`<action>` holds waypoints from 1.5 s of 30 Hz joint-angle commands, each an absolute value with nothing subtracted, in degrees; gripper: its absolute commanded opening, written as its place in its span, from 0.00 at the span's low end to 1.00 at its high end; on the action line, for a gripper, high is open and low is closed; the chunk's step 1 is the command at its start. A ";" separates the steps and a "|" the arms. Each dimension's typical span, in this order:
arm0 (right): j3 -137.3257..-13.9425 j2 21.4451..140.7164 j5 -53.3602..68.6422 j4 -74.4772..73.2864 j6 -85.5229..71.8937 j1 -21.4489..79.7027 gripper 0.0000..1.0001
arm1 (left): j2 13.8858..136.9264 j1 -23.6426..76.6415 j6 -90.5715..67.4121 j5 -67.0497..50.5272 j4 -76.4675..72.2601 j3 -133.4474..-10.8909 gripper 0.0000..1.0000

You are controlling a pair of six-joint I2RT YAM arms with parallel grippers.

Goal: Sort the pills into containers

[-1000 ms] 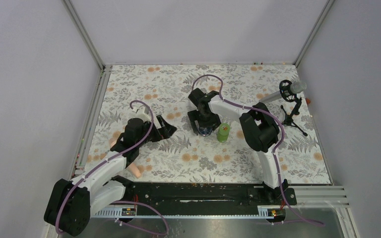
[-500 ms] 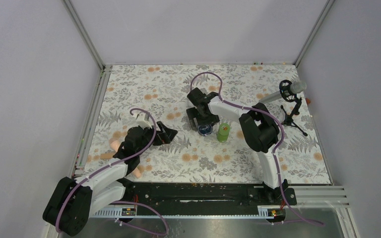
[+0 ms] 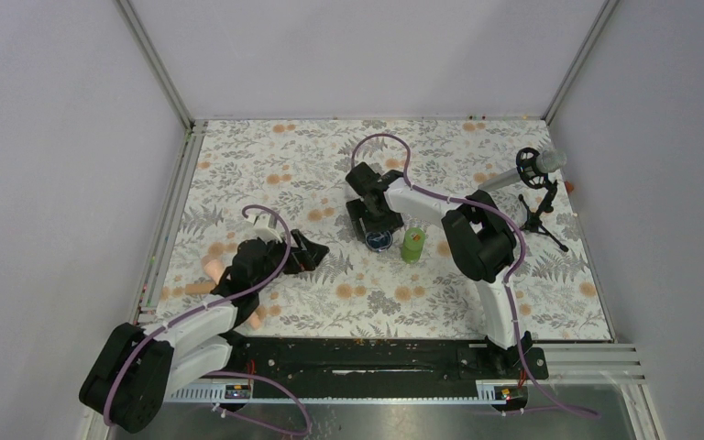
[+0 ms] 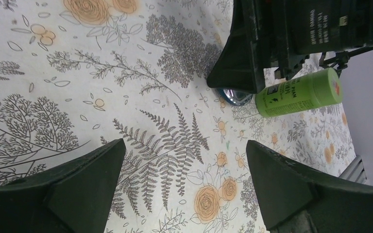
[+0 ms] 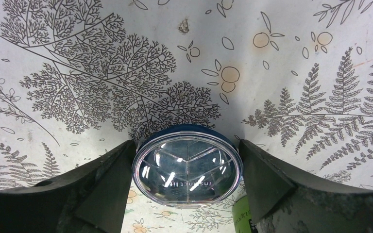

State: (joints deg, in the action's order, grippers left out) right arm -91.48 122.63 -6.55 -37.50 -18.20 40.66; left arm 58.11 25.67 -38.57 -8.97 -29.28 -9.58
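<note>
The shallow dark-blue jar with a clear shiny lid lies on the floral mat, also in the top view. My right gripper straddles it, and its fingers touch the rim on both sides. The bright green bottle stands just right of the jar; it also shows in the left wrist view. My left gripper is open and empty over bare mat, left of the jar; in the top view it sits mid-left.
Peach-pink rods lie by the left arm. A microphone on a small black stand stands at the far right. Frame rails edge the mat.
My left arm has drawn back towards its base, and its gripper has moved a little nearer. My right gripper shifted slightly away from me, uncovering the jar, then held still.
</note>
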 commanded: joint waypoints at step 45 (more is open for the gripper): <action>-76.04 90.44 -18.44 -38.33 -36.15 26.83 0.98 | 101.09 46.40 -24.09 5.20 -8.24 -52.83 0.99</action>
State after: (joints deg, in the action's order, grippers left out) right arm -77.56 92.33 -17.28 -38.06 -36.49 28.45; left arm 100.03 44.93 -25.19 6.24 -8.34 -50.06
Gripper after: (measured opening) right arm 0.982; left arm 0.986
